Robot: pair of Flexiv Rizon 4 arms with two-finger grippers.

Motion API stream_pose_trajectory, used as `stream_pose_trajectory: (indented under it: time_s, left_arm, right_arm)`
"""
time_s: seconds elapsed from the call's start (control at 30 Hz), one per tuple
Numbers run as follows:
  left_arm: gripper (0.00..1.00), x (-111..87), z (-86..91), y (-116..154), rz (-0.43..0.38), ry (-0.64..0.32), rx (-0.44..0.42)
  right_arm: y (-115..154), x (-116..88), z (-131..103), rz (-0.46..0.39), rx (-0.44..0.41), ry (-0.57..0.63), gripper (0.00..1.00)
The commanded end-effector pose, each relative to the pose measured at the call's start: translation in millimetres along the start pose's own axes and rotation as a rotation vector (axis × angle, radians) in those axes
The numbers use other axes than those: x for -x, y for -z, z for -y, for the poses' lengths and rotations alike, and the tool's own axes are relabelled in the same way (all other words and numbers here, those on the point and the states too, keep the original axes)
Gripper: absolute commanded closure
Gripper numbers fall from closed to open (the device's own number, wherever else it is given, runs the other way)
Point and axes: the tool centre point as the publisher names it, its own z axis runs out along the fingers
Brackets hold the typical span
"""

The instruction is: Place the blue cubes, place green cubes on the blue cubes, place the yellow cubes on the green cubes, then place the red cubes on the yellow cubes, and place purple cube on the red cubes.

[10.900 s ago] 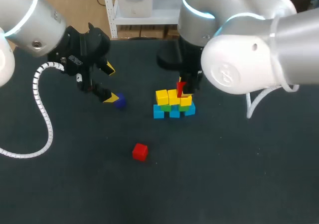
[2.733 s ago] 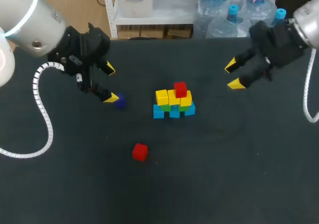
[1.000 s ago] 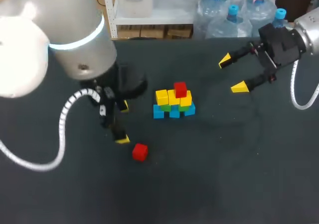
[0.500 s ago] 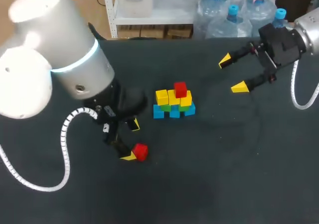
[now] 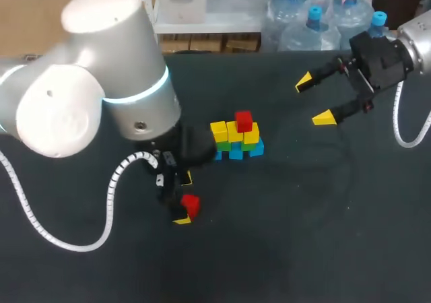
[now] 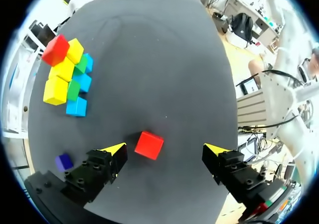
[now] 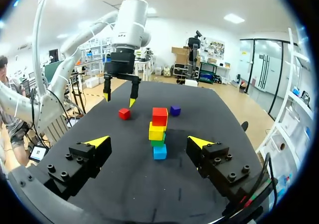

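The left tool (image 6: 165, 149) has been brought from beside the purple cube (image 6: 63, 161) to the loose red cube (image 6: 149, 145). From overhead, the purple cube is hidden by the left arm. The stacked cubes (image 5: 235, 138) are seen just beyond. The red cube lies on the surface (image 5: 303, 215) between the widely spread fingers, apparently touched by neither. The right tool (image 5: 314, 100) is held wide, well apart.

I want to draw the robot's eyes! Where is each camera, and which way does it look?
Head view: high up at the robot's head, looking down on the table; left arm and right arm at the sides.
Left wrist view: on the left wrist, looking down past the open left gripper at the loose red cube between its fingers.
Right wrist view: on the right wrist, looking across the table past the open right gripper at the cube stack, left arm beyond.
Shared: all show the cube stack and loose red cube.
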Motion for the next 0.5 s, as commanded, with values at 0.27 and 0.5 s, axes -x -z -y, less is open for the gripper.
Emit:
stream_pose_trajectory:
  time_s: [0.27,0.5]
  left_arm:
    - [0.0,-2.7,5.1,-12.6,-0.018,-0.003,0.053]
    - [0.0,0.0,4.8,-15.6,-0.032,-0.065,0.045]
  right_arm:
    - [-0.4,-0.3,0.2,0.001,0.0,0.001,0.0]
    - [-0.4,-0.3,0.2,0.001,0.0,0.001,0.0]
